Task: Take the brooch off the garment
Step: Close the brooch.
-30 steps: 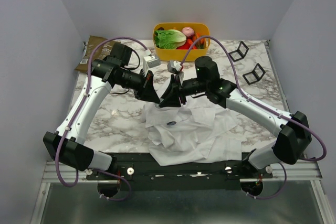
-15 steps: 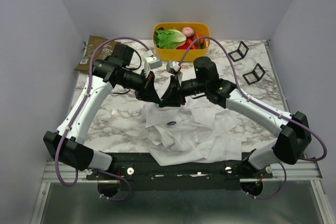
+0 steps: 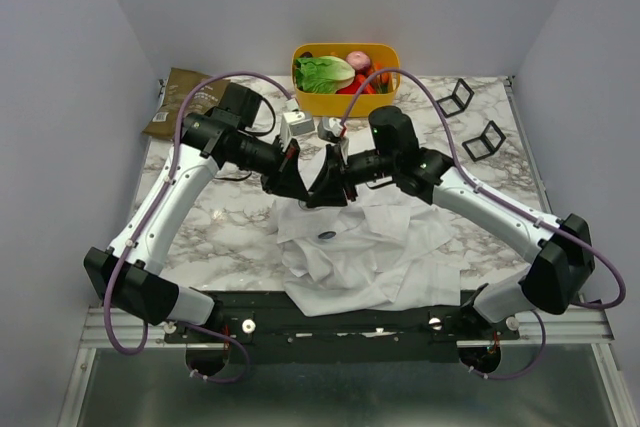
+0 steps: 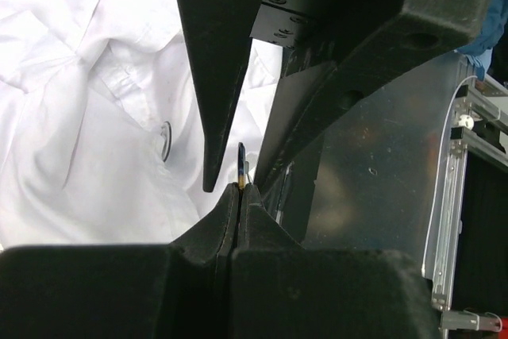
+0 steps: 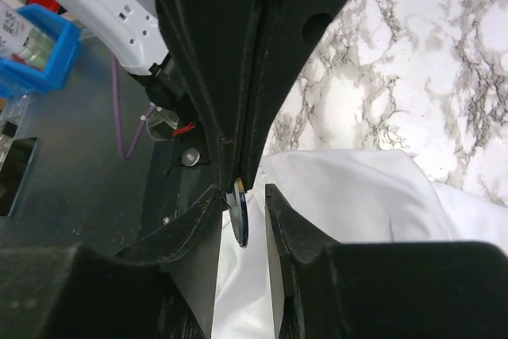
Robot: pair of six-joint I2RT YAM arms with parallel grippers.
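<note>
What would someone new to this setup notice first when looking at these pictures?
The left gripper and the right gripper meet tip to tip over the crumpled white shirt in the middle of the marble table. The left gripper is pinched shut on a small blue brooch, which hangs between the right gripper's open fingers. At the table's far edge, a yellow tub of vegetables stands out.

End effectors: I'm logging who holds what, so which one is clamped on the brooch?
The left end effector: its fingers are shut on the edge of the blue brooch. The right end effector only straddles it, fingers apart.
</note>
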